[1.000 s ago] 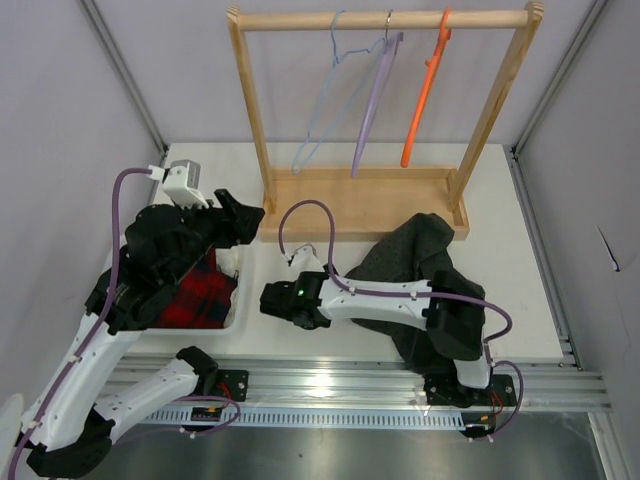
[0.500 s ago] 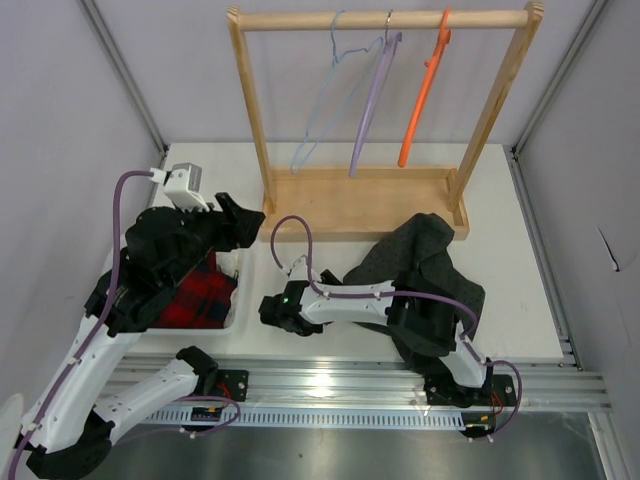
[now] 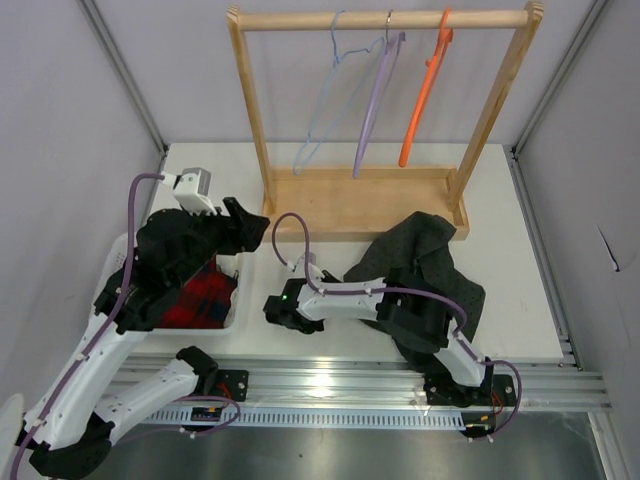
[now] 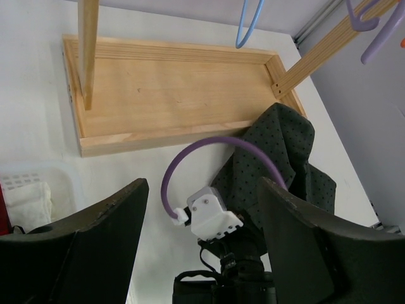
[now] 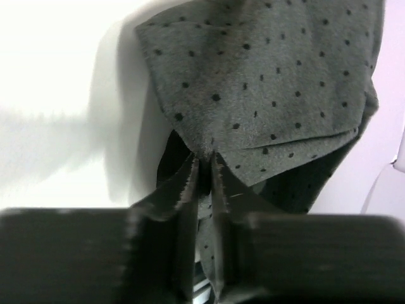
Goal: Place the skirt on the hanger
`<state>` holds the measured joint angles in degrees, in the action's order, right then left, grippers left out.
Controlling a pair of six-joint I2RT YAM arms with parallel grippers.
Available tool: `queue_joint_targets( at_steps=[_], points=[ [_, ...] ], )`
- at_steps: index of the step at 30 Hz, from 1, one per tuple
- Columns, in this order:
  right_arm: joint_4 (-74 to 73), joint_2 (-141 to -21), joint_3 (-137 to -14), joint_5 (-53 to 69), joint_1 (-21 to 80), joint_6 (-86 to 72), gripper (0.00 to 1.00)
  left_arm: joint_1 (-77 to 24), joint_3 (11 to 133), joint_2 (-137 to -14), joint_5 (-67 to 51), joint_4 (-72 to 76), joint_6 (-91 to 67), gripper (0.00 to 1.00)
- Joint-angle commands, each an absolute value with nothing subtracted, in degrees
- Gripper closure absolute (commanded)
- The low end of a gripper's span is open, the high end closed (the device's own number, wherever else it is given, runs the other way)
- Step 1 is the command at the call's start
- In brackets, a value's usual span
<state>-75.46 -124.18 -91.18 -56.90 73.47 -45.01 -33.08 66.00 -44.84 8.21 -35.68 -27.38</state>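
A: Start at the left edge of the bench. What is there?

B: One white basket (image 3: pixel 236 300) by the near-left corner, with one red plaid garment (image 3: pixel 200 298) inside. The left arm stands over it. The left tool (image 4: pixel 201 187) sits just beyond, toward the rack, fingers spread wide and gripping nothing.

A: And further along?

B: The right arm reaches leftward across the middle of the bench. The right tool (image 5: pixel 204 180) has its fingers drawn almost together on a fold of the skirt (image 3: pixel 425 255), so it holds a pinch of cloth. The rest of the skirt lies rumpled right of the middle, between the near edge and the wooden rack (image 3: pixel 360 192).

A: How will it handle?

B: Light, soft and floppy, I'd judge. Lifted by one pinch it should sag and bunch. A hold along one edge would be better, ideally the waistband, though in this heap I can't tell which edge that is.

A: The hanger?

B: The hanger (image 3: pixel 317 112), thin pale-blue wire, hangs from the rack's rail by the far edge. Cloth could slip off wire that thin, and it will likely swing when nudged.

A: Counts?

B: Three hangers: ours leftmost, then a lilac hanger (image 3: pixel 375 95), then an orange hanger (image 3: pixel 425 90). One rack, one skirt, one basket, one plaid garment, two tools.
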Motion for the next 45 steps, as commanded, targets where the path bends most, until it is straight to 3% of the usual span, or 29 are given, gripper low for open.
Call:
queue_joint_targets(
  at_steps=[1,7,14,22,28,37,45],
  points=[
    [-79.45,-121.39,-92.55,-62.93,71.37,-49.22,0.98,-32.78,64.34,-43.60,6.24,-33.05,-27.33,0.25],
    [-79.10,-109.64,-92.46,-61.26,69.44,-47.82,1.00,-32.78,58.02,-41.40,2.12,-29.28,-31.19,0.27],
    [-82.53,-97.31,-103.17,-58.80,67.94,-44.39,1.00,-32.87,47.56,-39.11,-7.11,-17.24,-38.83,0.28],
    [-87.01,-96.59,-123.45,-58.71,65.39,-38.24,1.00,-39.45,37.81,-40.43,-8.88,-5.73,-44.03,0.29],
    [-87.01,-96.42,-131.03,-57.57,64.42,-35.77,1.00,-42.89,35.16,-41.92,-4.75,-5.36,-43.77,0.27],
    [-81.22,-86.41,-123.67,-50.02,62.58,-34.45,1.00,-42.98,33.84,-44.90,-1.94,-6.24,-42.98,0.26],
    [-79.98,-84.29,-120.06,-49.31,61.79,-35.24,1.00,-44.56,35.94,-44.47,2.28,-12.02,-43.50,0.26]
  ],
)
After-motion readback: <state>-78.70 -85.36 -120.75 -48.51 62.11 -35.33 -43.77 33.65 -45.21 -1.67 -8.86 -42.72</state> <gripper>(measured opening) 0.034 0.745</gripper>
